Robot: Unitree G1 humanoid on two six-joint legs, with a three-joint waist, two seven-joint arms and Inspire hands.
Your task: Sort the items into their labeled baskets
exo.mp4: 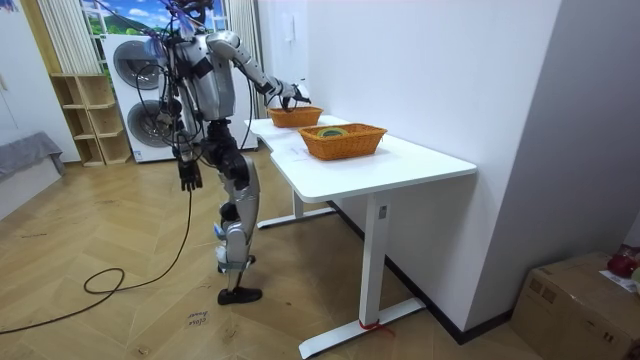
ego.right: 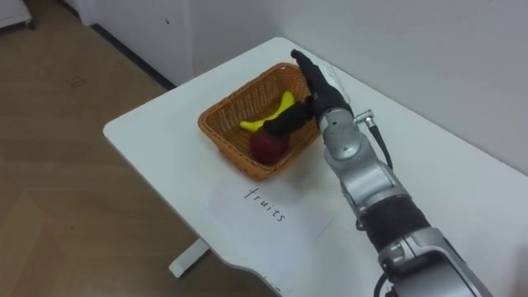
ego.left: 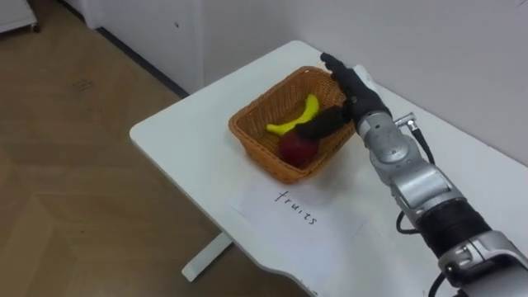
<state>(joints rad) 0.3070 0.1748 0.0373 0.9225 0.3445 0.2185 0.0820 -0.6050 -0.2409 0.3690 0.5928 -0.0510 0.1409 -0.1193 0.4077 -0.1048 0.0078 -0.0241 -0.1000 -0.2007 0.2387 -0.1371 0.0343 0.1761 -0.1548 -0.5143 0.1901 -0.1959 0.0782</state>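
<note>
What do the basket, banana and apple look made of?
Basket: woven wicker or rattan, matte tan; the weave shows on its walls. Banana: probably plastic or foam, evenly bright yellow and smooth. Apple: likely the same, dull dark red; real fruit can't be ruled out.

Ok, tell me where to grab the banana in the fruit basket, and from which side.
Grip the banana at its bare middle, probably from straight above: it lies flat in the basket, whose walls block a sideways approach, and the apple sits close beside it.
</note>
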